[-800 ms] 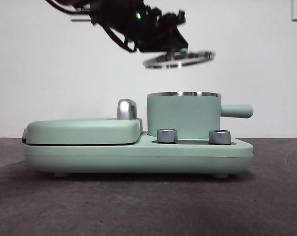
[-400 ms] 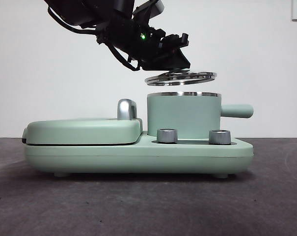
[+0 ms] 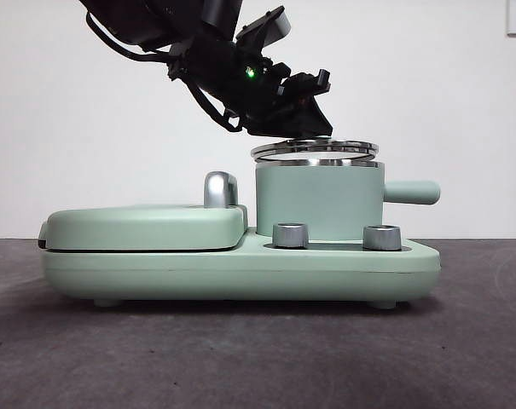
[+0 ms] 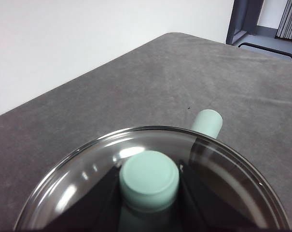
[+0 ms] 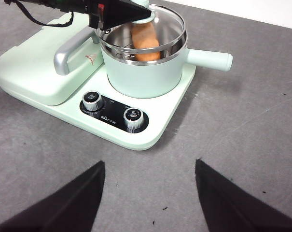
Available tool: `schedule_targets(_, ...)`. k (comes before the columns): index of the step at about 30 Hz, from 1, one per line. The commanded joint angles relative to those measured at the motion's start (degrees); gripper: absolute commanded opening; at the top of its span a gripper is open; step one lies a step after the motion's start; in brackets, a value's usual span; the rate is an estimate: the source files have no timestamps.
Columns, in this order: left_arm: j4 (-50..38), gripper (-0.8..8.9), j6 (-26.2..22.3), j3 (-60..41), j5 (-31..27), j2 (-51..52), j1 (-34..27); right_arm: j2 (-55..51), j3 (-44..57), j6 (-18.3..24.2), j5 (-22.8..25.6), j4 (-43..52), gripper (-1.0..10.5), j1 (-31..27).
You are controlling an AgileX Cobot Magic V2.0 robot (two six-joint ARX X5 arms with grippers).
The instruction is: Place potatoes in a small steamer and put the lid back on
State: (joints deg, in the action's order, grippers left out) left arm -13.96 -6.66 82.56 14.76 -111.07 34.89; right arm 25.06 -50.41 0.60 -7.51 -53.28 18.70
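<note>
**Lid held just above the steamer**

Lid (image 3: 315, 150) hangs tilted, just over the small steamer's (image 3: 319, 200) steel rim. We see the left gripper (image 4: 149, 181) pinching its green knob (image 4: 149, 180) between 2 jaws. The potato (image 5: 145, 41) lies inside the pot. Our right gripper (image 5: 148, 193) waits apart, jaws spread.

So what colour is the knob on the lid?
Mint green; the knob shows best in the left wrist view, gripped by the left gripper.
</note>
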Motion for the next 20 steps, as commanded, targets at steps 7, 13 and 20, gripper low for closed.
schedule_targets(7, -1.92, 0.14, -1.29, 2.27, 0.57, -1.77, 1.07, 0.26, -0.55, -0.13, 0.15, 0.83, 3.0, 0.24)
schedule_targets(13, -1.95, 0.14, -1.90, 2.27, 0.57, -3.04, 1.62, 0.28, -0.55, -0.09, 0.28, 0.94, 3.0, 0.24)
schedule_targets(20, -1.90, 0.15, -1.90, 2.27, 0.55, -3.48, 1.66, 0.28, -0.55, 0.04, 0.31, 0.96, 3.0, 0.24)
